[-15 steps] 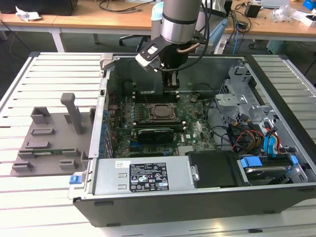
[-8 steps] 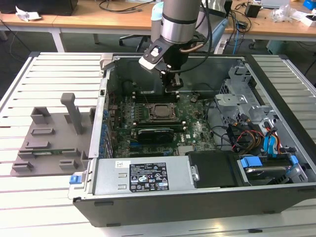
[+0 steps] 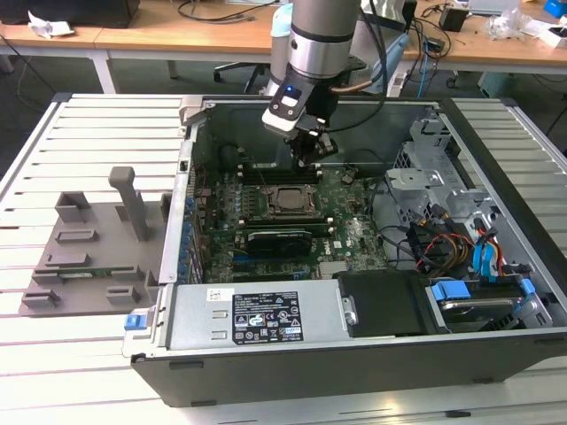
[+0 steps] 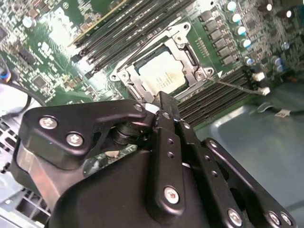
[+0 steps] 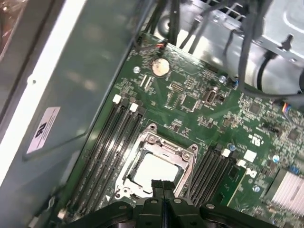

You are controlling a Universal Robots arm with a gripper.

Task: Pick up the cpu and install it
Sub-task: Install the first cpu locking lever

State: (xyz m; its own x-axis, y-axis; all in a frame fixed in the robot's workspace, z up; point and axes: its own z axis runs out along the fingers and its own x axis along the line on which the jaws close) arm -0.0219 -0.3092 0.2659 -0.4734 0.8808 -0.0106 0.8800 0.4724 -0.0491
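Cpu position: seated in the socket, inside the case, with the tool directly above it.

1. Surface (image 3: 80,372): pale and slatted. It carries the case (image 3: 310,372), which lies open side up. A grey tray (image 3: 89,257) with upright posts sits beside it, on the exterior view's left.

2. Board (image 3: 354,235): green, flat on the case floor. Rows of memory slots (image 5: 107,142) run on both sides of the socket.

3. Socket frame (image 5: 183,154): metal, at the board's centre. It surrounds the cpu (image 5: 152,172) on all sides. The cpu lies flat and level within it, pale metal top facing up. It also shows in the second wrist view (image 4: 161,71).

4. Tool (image 5: 162,183): fingers pressed together, nothing between them. In the exterior view the tool (image 3: 312,159) hangs over the board, just beyond the socket's far edge. In both wrist views the tips overlap the cpu's near edge. I cannot tell whether they touch it.

5. Governing relation: the cpu lies straight below the tool tips, slightly off to one side. The part is near square, with its edges parallel to the memory slots.

Judgement: the cpu appears already placed in the socket. The tool carries no load.
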